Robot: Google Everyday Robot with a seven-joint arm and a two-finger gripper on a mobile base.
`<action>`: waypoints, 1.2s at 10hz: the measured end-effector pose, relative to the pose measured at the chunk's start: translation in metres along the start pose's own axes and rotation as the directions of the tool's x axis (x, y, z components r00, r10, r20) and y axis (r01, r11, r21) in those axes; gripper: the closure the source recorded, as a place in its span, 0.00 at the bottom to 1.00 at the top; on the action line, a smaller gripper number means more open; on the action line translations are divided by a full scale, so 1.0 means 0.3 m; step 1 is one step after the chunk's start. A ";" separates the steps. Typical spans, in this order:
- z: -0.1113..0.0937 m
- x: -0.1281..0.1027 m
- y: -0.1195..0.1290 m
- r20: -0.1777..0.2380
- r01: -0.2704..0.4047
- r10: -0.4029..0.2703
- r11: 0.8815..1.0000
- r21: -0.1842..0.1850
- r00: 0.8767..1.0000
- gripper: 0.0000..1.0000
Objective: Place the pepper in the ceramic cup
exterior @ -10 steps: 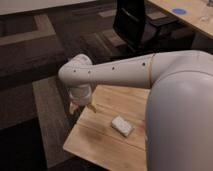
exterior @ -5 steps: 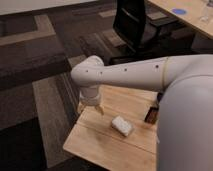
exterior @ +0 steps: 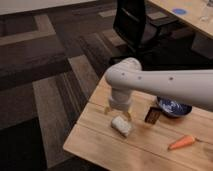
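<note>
1. White two-finger gripper (exterior: 119, 113): jaws spread apart, holding nothing, high above the table near a whitish rectangular block (exterior: 121, 126).
2. Slim orange pepper (exterior: 181, 143): lying on the light wooden table (exterior: 95, 136).
3. Dark blue glossy ceramic cup (exterior: 174, 107): beside a small dark brown box (exterior: 152, 115).

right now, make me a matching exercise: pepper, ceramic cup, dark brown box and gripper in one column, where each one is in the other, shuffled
Things:
1 pepper
2 ceramic cup
3 dark brown box
4 gripper

Places:
a high above the table near the whitish block, jaws open
b lying toward the near right of the table, apart from the cup
c far right, partly hidden behind the arm
d standing between the block and the cup

Pairs: 1-b, 2-c, 3-d, 4-a
</note>
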 end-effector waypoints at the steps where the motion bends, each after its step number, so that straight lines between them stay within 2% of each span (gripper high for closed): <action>1: 0.000 0.000 0.002 0.000 0.002 -0.002 1.000 0.001 1.000 0.35; 4: 0.002 0.000 0.000 -0.001 -0.003 0.003 1.000 0.000 1.000 0.35; 5: 0.005 0.006 -0.022 -0.009 -0.039 0.039 0.999 -0.001 0.999 0.35; 6: 0.004 0.027 -0.169 -0.017 -0.231 0.231 0.973 -0.024 0.973 0.35; 7: -0.003 0.039 -0.242 -0.014 -0.317 0.317 0.947 -0.040 0.948 0.35; 8: -0.018 0.080 -0.414 -0.011 -0.484 0.485 0.872 -0.066 0.875 0.35; 9: -0.019 0.097 -0.480 -0.013 -0.538 0.538 0.840 -0.071 0.843 0.35; 10: -0.019 0.130 -0.609 -0.012 -0.636 0.637 0.769 -0.066 0.771 0.35; 11: -0.017 0.136 -0.626 -0.014 -0.651 0.652 0.756 -0.067 0.758 0.35; 12: -0.018 0.135 -0.624 -0.014 -0.651 0.651 0.756 -0.068 0.759 0.35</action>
